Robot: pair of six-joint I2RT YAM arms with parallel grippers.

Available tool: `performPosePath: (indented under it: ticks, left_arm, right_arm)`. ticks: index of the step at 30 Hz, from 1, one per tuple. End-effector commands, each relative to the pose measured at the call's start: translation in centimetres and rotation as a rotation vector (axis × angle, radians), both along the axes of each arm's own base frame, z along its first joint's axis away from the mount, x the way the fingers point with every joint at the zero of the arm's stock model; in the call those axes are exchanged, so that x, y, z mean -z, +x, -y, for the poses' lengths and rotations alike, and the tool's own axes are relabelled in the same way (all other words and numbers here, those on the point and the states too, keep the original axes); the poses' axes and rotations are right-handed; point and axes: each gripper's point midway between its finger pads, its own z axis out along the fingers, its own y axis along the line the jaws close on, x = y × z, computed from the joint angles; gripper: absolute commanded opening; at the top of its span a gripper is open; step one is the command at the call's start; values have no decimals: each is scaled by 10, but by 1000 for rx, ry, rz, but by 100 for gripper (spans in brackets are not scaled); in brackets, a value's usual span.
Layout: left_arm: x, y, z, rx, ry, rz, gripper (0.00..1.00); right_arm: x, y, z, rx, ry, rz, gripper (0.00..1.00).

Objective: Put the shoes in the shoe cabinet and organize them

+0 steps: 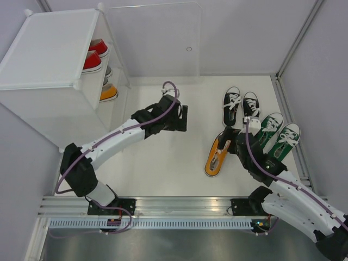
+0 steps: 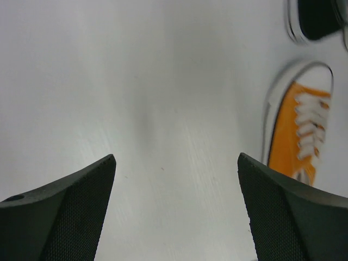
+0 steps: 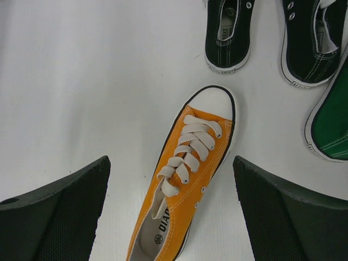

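Top view first: my left claw (image 1: 182, 117) hangs over mid-table, jaws spread, nothing in them. The shoe cabinet (image 1: 49, 54) sits far left, with red shoes (image 1: 93, 54) and a shelved orange shoe (image 1: 109, 93) inside. My right claw (image 1: 228, 142) hovers above the loose orange shoe (image 1: 213, 160). The black pair (image 1: 241, 104) lies just beyond it and the green pair (image 1: 278, 133) to the right.

Left wrist now: the left claw (image 2: 175, 157) is wide over bare table. The loose orange shoe (image 2: 296, 136) lies off to the right, outside the fingers.

Right wrist: the right claw (image 3: 171, 160) is wide. The loose orange shoe (image 3: 190, 163) lies framed between the fingers, toe pointing away, and neither finger touches it.
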Motion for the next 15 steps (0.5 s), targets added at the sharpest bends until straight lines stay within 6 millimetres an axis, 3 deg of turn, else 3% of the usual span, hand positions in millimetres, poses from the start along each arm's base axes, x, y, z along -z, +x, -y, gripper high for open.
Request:
performPosePath:
  ticks: [1, 3, 7, 8, 10, 15]
  left_arm:
    - [23, -49, 63, 277, -28, -117, 95]
    - [33, -75, 99, 391, -5, -135, 94]
    - [41, -93, 138, 514, 25, -132, 93]
    - [57, -101, 147, 539, 54, -153, 92]
    - [62, -104, 158, 562, 58, -157, 90]
    - [98, -102, 166, 555, 115, -204, 83]
  right_arm:
    - [-26, -6, 16, 73, 23, 32, 97]
    - [-29, -13, 28, 108, 6, 28, 97]
    - [-40, -20, 41, 150, 24, 60, 96]
    - [-42, -24, 44, 154, 27, 62, 96]
    - [-44, -27, 50, 169, 26, 69, 96]
    - [-45, -36, 63, 202, 25, 79, 96]
